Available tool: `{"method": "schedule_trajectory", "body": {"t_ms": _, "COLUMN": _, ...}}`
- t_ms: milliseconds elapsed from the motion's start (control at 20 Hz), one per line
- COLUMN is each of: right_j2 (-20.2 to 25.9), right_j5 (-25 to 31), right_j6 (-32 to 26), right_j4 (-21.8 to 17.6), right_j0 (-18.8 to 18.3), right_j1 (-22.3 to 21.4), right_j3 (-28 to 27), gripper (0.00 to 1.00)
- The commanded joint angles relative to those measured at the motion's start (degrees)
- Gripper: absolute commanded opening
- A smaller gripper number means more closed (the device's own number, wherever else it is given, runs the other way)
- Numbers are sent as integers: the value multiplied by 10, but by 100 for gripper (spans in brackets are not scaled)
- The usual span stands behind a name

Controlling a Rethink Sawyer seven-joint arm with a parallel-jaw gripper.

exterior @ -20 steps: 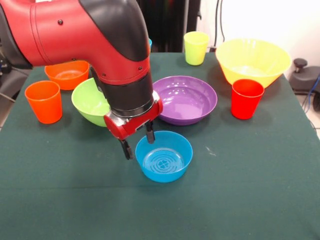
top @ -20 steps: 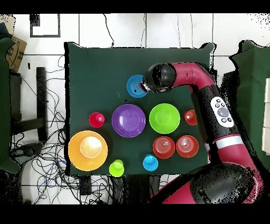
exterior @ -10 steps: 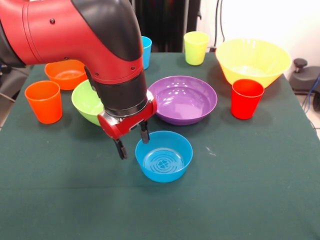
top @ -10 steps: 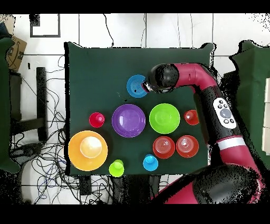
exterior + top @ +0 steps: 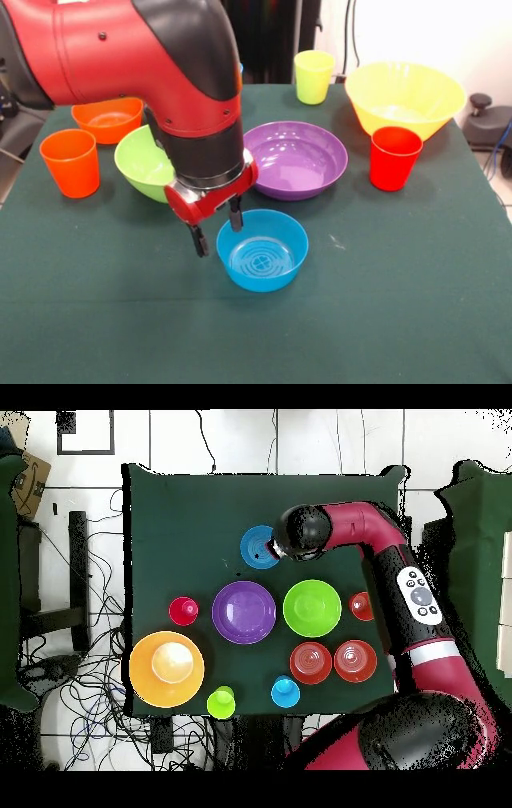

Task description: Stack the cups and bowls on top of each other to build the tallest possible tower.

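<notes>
A: Small blue bowl (image 5: 262, 250) sits alone near the table's (image 5: 400, 304) front, nothing stacked!
B: Tool (image 5: 217, 231) has edged back over its rim since 0.5 s ago, fingers spread, 1 each side. No writing readable.

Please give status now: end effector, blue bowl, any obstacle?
End effector open, fingers astride near rim of small blue bowl. Bowl flat on table, not lifted. No tower yet. Green bowl and purple bowl close behind, not blocking.
</notes>
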Motion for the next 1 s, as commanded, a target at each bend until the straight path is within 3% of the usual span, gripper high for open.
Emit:
{"method": "schedule_trajectory", "body": {"t_ms": 50, "right_j2": -43, "right_j5": 59, "right_j6": -240, "right_j4": -72, "right_j0": 34, "right_j1": -8, "right_j3": -28, "gripper": 100}}
{"method": "schedule_trajectory", "body": {"t_ms": 1000, "right_j2": -46, "right_j5": 94, "right_j6": -292, "right_j4": -91, "right_j0": 46, "right_j1": -7, "right_j3": -50, "gripper": 100}}
